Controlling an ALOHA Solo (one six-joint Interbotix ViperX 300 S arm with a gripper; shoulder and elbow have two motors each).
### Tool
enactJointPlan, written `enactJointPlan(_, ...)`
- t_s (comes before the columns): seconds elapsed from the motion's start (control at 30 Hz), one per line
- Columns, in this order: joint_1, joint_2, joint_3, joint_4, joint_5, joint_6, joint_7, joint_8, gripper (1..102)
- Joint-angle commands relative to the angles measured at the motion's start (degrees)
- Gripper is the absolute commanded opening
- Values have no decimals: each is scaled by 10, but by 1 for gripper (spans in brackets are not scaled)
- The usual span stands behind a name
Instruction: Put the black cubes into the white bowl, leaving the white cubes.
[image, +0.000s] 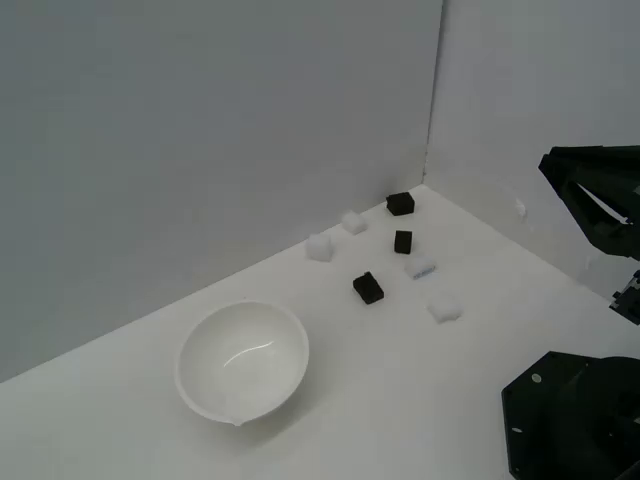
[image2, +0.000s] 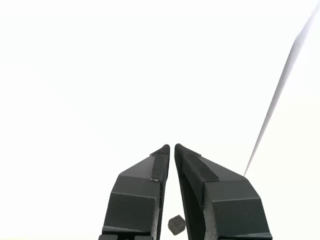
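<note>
Seen in the exterior view: white bowl (image: 243, 362) sitting on the white table (image: 400, 400), empty, at about 7 o'clock from the cluster of cubes. Three black cubes: one (image: 400, 203) farthest back near the wall corner, one (image: 403, 241) just at 6 o'clock from it, one (image: 368, 288) nearest the bowl, at 7 o'clock from the middle one. All three apart from each other and outside the bowl. Four white cubes: two (image: 353, 222) (image: 319, 247) close along the wall at 9 to 10 o'clock of the black ones, one (image: 421, 267) just at 4 o'clock from the middle black cube, one (image: 444, 310) at 5 o'clock, nearest the arm. No writing, brand or label readable anywhere.

In the wrist view: gripper (image2: 172, 147) with tips pressed nearly together, only a thin slit between, pinching nothing. Small dark cube (image2: 176, 225) glimpsed low between the fingers (image2: 145, 190), away from the pads; which of the three, cannot tell. Black arm parts (image: 600, 200) at the exterior view's right edge, well apart from the cubes.
</note>
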Motion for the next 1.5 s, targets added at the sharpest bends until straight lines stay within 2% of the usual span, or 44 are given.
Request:
enactJointPlan(0.0, 19, 9, 10, -5, -9, -10, 18, -6, 3)
enactJointPlan(0.37, 18, 9, 10, -6, -13, -10, 18, -6, 3)
enactJointPlan(0.6, 20, -11, -11, -42, -46, -8, 18, -6, 4)
enactJointPlan(0.9, 32, -127, -127, -93, -98, -7, 18, -7, 4)
enactJointPlan(1.27, 33, -321, -322, -193, -197, -7, 23, -11, 5)
enactJointPlan(1.47, 33, -410, -410, -219, -222, -7, 38, -11, 7)
